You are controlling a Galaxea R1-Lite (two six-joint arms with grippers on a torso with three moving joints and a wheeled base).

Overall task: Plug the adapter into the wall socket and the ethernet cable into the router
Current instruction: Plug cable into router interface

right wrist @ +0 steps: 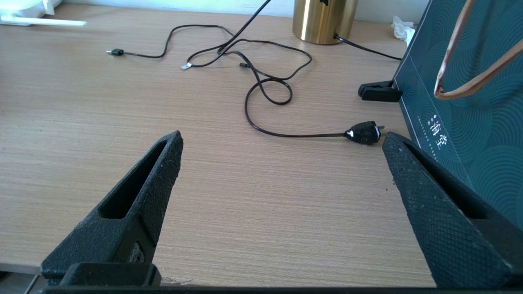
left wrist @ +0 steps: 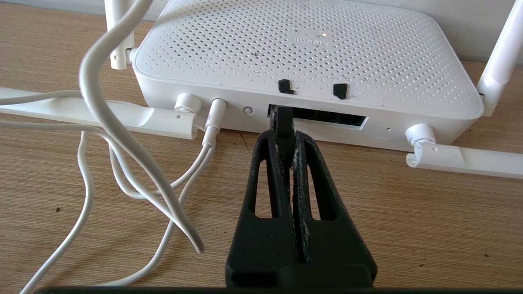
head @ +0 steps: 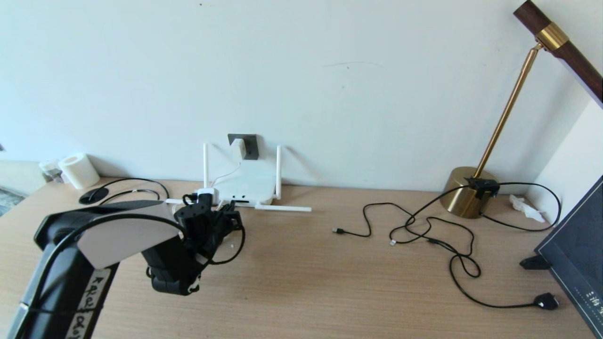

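Note:
The white router (left wrist: 306, 53) lies flat against the wall, its port strip (left wrist: 331, 118) facing my left gripper (left wrist: 285, 136). That gripper is shut on the black boot of the ethernet cable (left wrist: 282, 121), whose tip sits at the left end of the wide opening in the strip. In the head view the left gripper (head: 230, 212) is right in front of the router (head: 247, 184). Above the router, the small white adapter (head: 239, 148) sits in the dark grey wall socket (head: 253, 143), and its thin white cord (left wrist: 102, 122) runs down to the router. My right gripper (right wrist: 282, 136) hangs open over bare desk.
Thin black cables (head: 424, 230) sprawl across the right half of the desk and end in a black mains plug (head: 546, 300). A brass lamp base (head: 466, 190), a dark paper bag (head: 574, 254) and a black clip (head: 534, 262) stand at the right. A tissue roll (head: 79, 170) is at the far left.

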